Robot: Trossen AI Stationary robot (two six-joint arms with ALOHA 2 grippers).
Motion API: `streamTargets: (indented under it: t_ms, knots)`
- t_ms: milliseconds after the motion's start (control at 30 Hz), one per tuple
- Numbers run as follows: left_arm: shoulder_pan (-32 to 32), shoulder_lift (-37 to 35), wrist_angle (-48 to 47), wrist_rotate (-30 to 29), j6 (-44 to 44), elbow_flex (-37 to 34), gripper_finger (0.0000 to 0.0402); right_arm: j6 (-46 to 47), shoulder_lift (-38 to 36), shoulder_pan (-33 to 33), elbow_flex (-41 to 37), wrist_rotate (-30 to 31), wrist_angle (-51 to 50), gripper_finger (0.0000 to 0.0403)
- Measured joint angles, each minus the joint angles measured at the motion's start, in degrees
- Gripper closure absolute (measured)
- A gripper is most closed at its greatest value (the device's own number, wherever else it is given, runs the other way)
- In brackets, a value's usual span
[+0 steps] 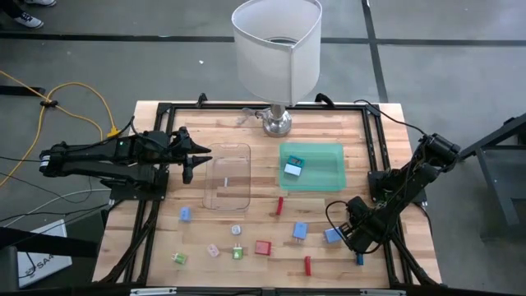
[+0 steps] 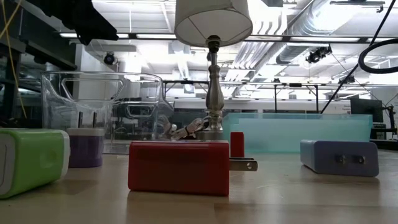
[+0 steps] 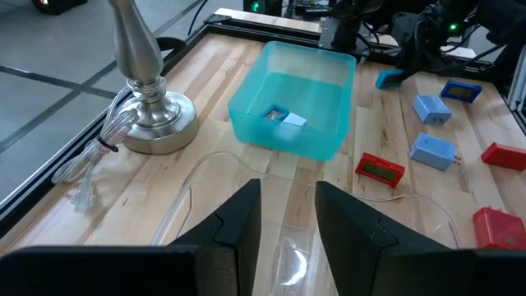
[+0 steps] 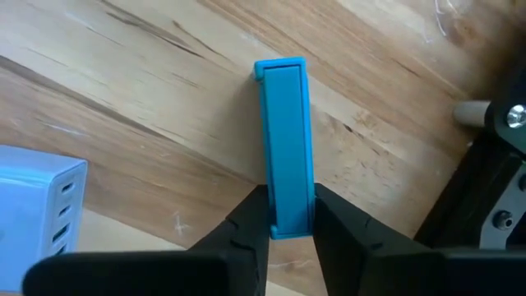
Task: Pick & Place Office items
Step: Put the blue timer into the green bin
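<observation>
Small office items lie scattered on the wooden table: a red block point(image 1: 262, 247), red sticks point(image 1: 308, 264), blue blocks point(image 1: 300, 231), a green piece point(image 1: 179, 257). My right gripper point(image 4: 292, 218) stands at the near right of the table, pointing down, shut on a blue stick point(image 4: 285, 140) that it hides in the high view point(image 1: 359, 259). My left gripper point(image 3: 288, 215) hovers open over the left end of the clear tray point(image 1: 228, 177), with nothing between its fingers. The green tray point(image 1: 316, 174) holds a teal piece point(image 1: 296, 162) and a pale blue piece point(image 1: 292, 170). My right gripper pinches the blue stick's two long sides near one end point(image 4: 289, 205) between its two fingers. The fingers come from above, pointing down, and lie across the stick. The stick lies flat on the table, and most of its length reaches out beyond the fingers.
A lamp with a white shade point(image 1: 277, 49) stands on its metal base point(image 1: 277, 123) at the far middle, its cord beside it. A pale blue charger block point(image 4: 37, 205) lies close beside the held stick. A black frame point(image 1: 374, 140) borders the table.
</observation>
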Motion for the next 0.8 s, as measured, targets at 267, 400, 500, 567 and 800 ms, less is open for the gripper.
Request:
streamTargets:
  t_ms: [267, 400, 500, 567, 800]
  knots:
    - [0.0, -0.02, 0.0, 0.02, 0.0, 0.0, 0.0291, -0.73, -0.19, 0.0, 0.0, 0.09, 0.0, 0.0336]
    - [0.01, -0.01, 0.0, 0.01, 0.0, 0.0, 0.0291, -2.08, -2.46, 0.01, 0.73, 0.66, -1.11, 0.0336]
    - [0.02, -0.01, 0.0, 0.0, 0.0, 0.0, 0.0291, -3.27, -4.99, -0.01, 2.6, 2.92, -3.85, 0.0337]
    - [0.0, 0.0, 0.0, 0.02, 0.0, 0.0, 0.0291, -4.74, -6.89, -0.16, 3.86, 4.73, -5.44, 0.0337]
    - [0.01, -0.01, 0.0, 0.0, 0.0, 0.0, 0.0291, -13.06, -13.15, -3.33, 6.3, 13.79, -5.94, 0.0337]
